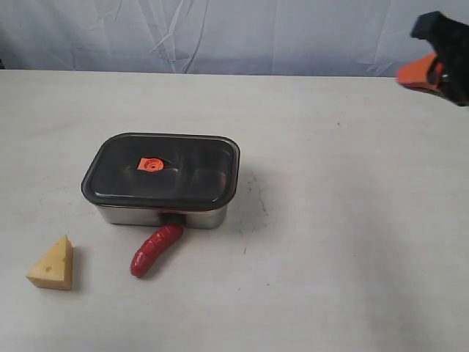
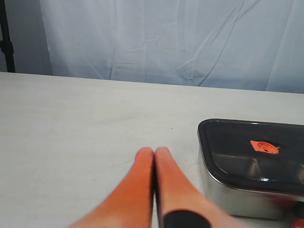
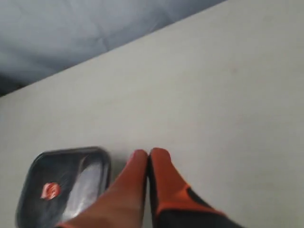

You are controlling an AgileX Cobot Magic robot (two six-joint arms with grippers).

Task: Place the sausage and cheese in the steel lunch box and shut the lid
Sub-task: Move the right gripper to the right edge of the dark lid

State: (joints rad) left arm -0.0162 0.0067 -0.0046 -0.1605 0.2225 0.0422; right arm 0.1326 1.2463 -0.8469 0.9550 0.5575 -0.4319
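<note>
The steel lunch box (image 1: 157,214) stands at the table's middle left with the dark lid (image 1: 165,172) on it, orange valve tab up. The red sausage (image 1: 155,249) lies on the table against the box's front side. The pale-yellow cheese (image 1: 53,265) wedge sits at the front left. My right gripper (image 1: 412,72) hangs high at the far right edge, well away from the box; its orange fingers (image 3: 160,164) are pressed together, holding nothing. My left gripper (image 2: 155,151) is shut and empty, well above the table beside the box (image 2: 237,199) and its lid (image 2: 256,152).
A pale blue cloth backdrop (image 1: 220,33) hangs behind the white table (image 1: 330,242). Bare tabletop stretches to the right of the box and in front of it.
</note>
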